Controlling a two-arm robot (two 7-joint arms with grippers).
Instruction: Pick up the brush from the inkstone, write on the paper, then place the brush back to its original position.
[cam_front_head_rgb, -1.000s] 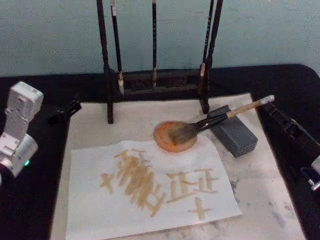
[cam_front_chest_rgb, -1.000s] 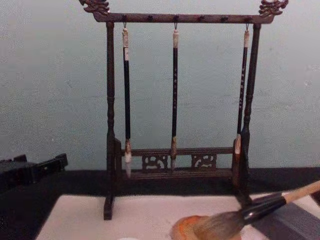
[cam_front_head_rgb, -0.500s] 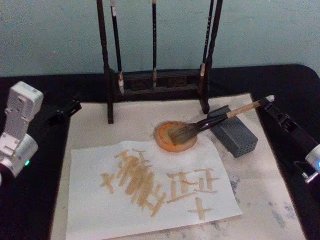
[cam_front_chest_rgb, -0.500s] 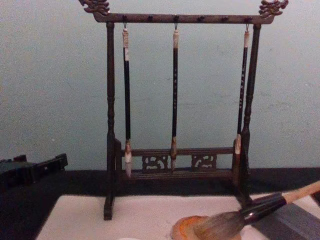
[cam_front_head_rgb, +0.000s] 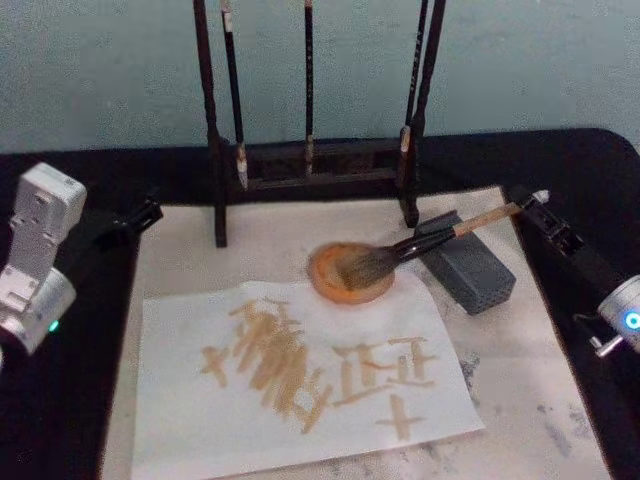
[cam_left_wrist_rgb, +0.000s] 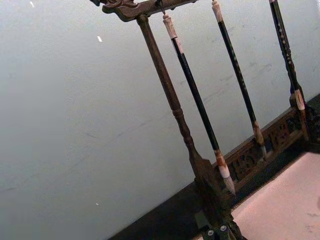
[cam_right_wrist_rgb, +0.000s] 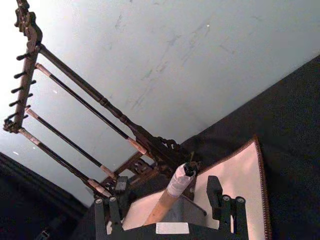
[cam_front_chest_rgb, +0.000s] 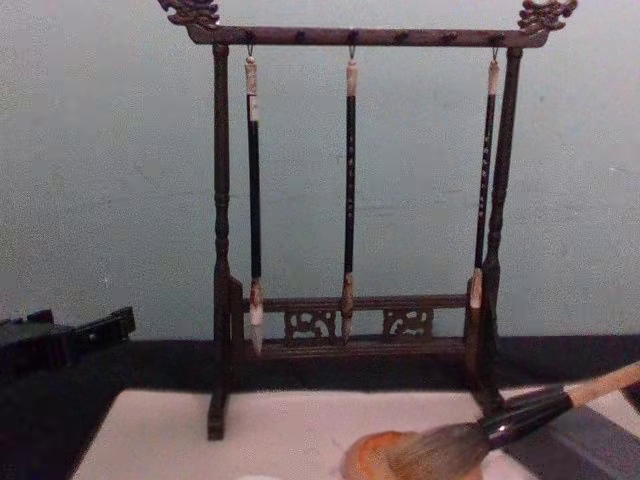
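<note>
One black table (cam_front_head_rgb: 70, 420) runs up to a pale blue-green wall (cam_front_head_rgb: 520, 70), and an off-white felt mat (cam_front_head_rgb: 530, 380) with grey smudges near its front right corner covers the table's middle. At the back of the mat stands a dark wooden rack (cam_front_chest_rgb: 360, 300), and three thin dark brushes (cam_front_chest_rgb: 350, 190) hang from its top bar, tips down. The paper (cam_front_head_rgb: 180, 420) lies flat on the front part of the mat, marked with tan strokes across its middle. Just behind the paper's far edge sits the round orange inkstone (cam_front_head_rgb: 325, 275). The brush (cam_front_head_rgb: 430, 240) lies with its bushy bristles in this dish. Its handle slants up to the right across a grey block (cam_front_head_rgb: 470, 272) that stands beside the dish. The right gripper (cam_right_wrist_rgb: 167, 192) is at the white end cap of the handle. Its jaws stand apart, one on either side of the cap, with a gap to the wood on both sides. The left gripper (cam_front_head_rgb: 140, 215) hangs over the black table at the mat's left edge, well away from the brush; it is spread wide.
</note>
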